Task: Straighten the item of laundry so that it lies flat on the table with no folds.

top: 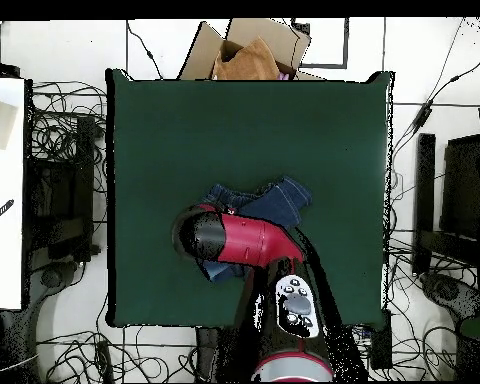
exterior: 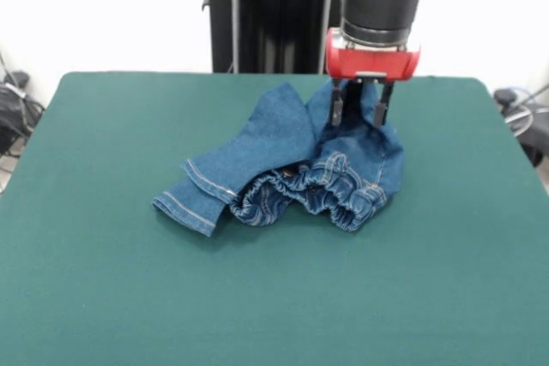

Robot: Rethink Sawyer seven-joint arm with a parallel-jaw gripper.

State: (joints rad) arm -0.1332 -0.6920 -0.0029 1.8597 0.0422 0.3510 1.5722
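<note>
Front view first: there's one pair of little blue jeans bunched up around the middle of the green counter, a bit toward the robot's side. The gathered elastic waistband faces the camera, and one leg is folded over with its hem doubled up on the left of the picture. The gripper hangs over the back of the heap with its jaws parted, tips still in the air above the cloth, so they haven't actually pinched anything yet.

My guess on handling: denim this small is light and floppy but a touch stiffer than a t-shirt, so it'll hold creases and drag along rather than slide apart. I'd grab a hem or the waistband edge, since those thick stitched bits give a solid bite.

Overhead view: same single pair of jeans, mostly hidden under the one red arm, so the jaws aren't visible here. One cardboard box sits past the far edge.
</note>
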